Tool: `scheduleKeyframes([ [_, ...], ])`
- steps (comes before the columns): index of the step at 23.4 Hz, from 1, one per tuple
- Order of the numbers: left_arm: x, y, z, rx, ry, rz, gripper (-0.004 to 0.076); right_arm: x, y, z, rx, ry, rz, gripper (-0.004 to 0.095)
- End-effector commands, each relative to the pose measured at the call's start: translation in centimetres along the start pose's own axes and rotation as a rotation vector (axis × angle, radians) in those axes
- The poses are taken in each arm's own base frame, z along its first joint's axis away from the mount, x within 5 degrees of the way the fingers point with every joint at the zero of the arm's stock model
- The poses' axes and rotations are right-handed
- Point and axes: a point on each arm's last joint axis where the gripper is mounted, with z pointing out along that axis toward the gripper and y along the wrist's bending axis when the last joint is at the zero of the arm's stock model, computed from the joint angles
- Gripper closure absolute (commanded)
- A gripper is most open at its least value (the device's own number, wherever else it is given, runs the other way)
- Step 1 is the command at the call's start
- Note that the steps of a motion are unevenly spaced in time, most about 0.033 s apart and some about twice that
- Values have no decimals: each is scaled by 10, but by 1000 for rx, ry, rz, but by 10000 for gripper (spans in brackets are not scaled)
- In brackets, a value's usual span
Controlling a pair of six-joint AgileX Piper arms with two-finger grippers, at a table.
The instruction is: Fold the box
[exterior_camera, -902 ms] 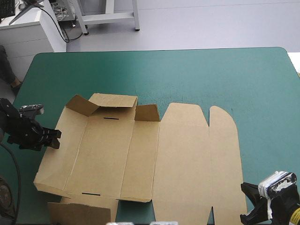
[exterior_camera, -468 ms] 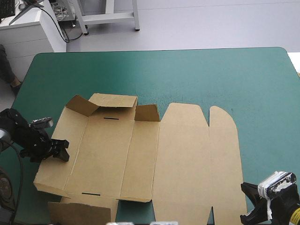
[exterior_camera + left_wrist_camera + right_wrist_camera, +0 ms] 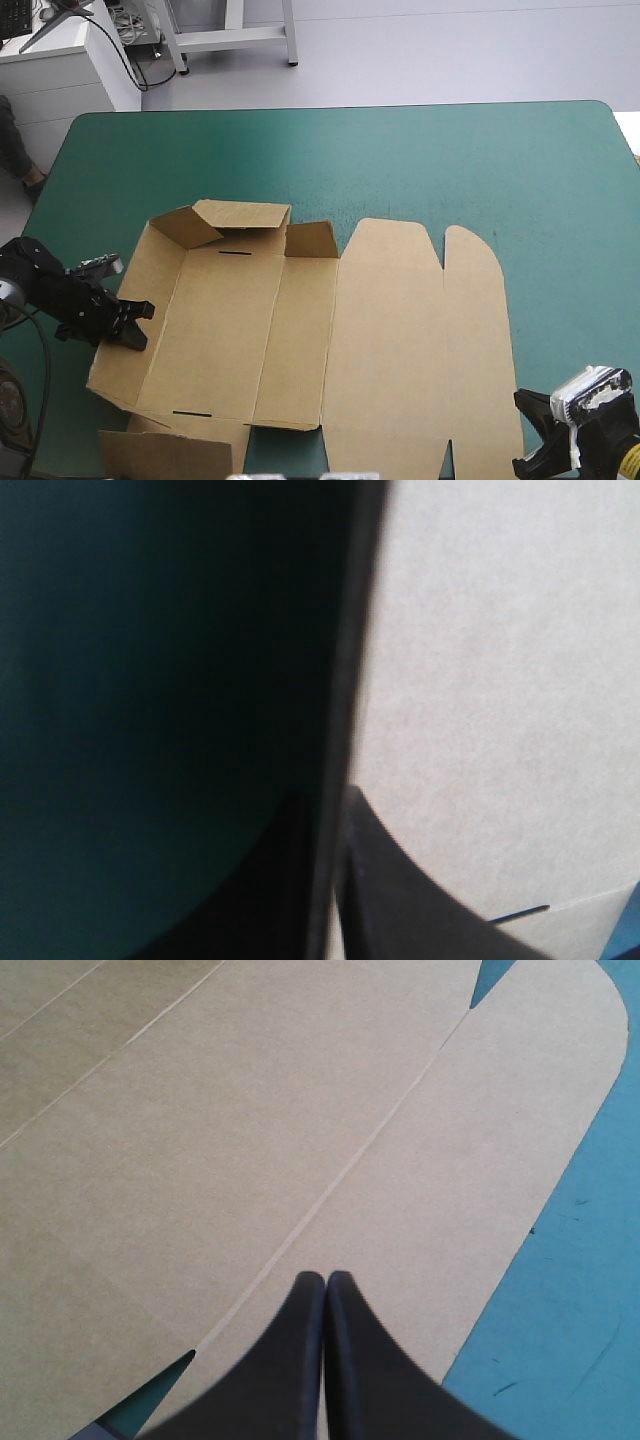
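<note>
Crosswise box (image 3: 400,340), lid rightward; left hand (image 3: 140,322) clamps left wall.

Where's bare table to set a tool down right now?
Whole far half of the table, beyond the box, is bare; so is the strip between the box and the right edge. Crowded: near-left, where the left gripper pinches the box's side wall, and the near-right corner by the right gripper.
</note>
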Motion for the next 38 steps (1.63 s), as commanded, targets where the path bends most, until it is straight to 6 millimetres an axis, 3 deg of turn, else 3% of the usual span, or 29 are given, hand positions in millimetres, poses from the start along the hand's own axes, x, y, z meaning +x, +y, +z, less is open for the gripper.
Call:
scheduleKeyframes([
  [1,6,-5,-10,11,25,27,726,-12,1,-3,2,-76,-20,927],
  [5,-2,-8,-19,9,-21,47,731,-12,1,-3,2,-76,-20,927],
  [9,-30,-32,-55,-62,-150,197,732,-12,1,-3,2,-76,-21,927],
  [11,-47,-61,-78,-128,-222,379,732,-12,1,-3,2,-76,-21,927],
  [14,-68,-122,-105,-284,-379,693,732,-12,1,-3,2,-76,-21,927],
  [18,-76,-192,-125,-477,-569,985,732,-12,1,-3,2,-76,-21,927],
  [21,-76,-230,-116,-595,-586,1189,732,-12,1,-3,0,-77,-20,927],
  [28,-70,-284,-98,-690,-694,1426,732,-12,1,-3,-1,-80,-13,927],
  [33,-48,-323,-87,-747,-747,1608,732,-12,1,-3,0,-80,-14,927],
  [38,-29,-345,-75,-780,-740,1714,732,-13,-1,-3,22,-87,6,925],
])
